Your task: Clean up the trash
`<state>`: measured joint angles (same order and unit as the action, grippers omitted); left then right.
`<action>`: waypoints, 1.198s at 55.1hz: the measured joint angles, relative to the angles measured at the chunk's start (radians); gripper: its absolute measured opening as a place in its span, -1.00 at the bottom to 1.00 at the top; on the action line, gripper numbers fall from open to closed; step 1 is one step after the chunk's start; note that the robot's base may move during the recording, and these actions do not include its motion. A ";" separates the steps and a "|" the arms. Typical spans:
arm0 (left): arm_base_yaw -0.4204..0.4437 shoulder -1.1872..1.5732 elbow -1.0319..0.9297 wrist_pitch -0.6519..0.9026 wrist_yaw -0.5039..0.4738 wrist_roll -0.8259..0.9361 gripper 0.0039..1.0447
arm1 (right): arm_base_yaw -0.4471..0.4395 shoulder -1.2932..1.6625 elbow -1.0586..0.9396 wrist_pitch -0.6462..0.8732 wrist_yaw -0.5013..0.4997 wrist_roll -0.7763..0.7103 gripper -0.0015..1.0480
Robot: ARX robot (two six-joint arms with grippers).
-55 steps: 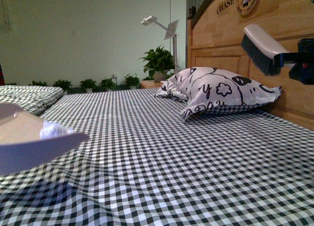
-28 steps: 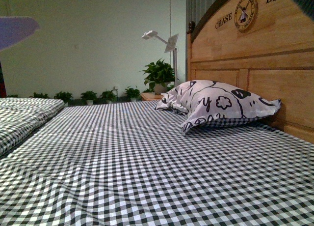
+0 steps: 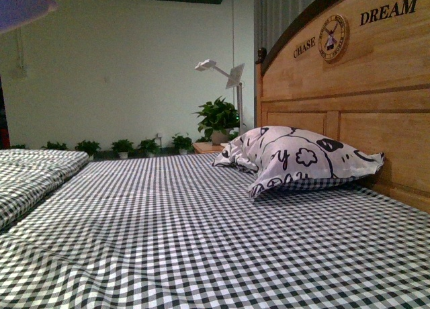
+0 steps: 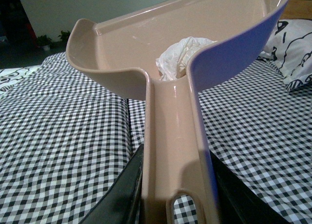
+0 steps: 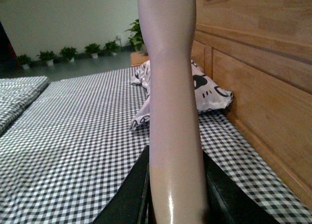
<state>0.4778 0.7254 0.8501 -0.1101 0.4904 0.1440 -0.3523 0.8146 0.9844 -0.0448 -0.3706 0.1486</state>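
Carrying trash (image 4: 184, 56) off in dustpan (image 4: 146, 44).
L jaws gripping pan handle, R jaws gripping brush handle (image 5: 173, 102); keeping pan level so wad isn't sliding out.

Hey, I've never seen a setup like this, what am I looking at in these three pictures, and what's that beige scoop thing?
This is a two-armed robot tidying a bed. The front view comes from a camera on its body: a checked bedsheet, a doodle-print pillow and a wooden headboard.

The other two come from cameras on the wrists. The left gripper holds the handle of a beige dustpan, lifted above the bed, with a crumpled tissue wad inside. That wad is the trash.

The right gripper holds a pale handle; its top end is out of view, but an earlier front view shows it is a brush.
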 joint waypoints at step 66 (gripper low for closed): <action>0.043 -0.098 0.000 -0.087 0.095 0.005 -0.47 | -0.077 -0.058 -0.021 -0.049 -0.109 0.035 -0.59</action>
<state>0.5213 0.6270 0.8505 -0.1970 0.5854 0.1486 -0.4294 0.7570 0.9634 -0.0937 -0.4797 0.1837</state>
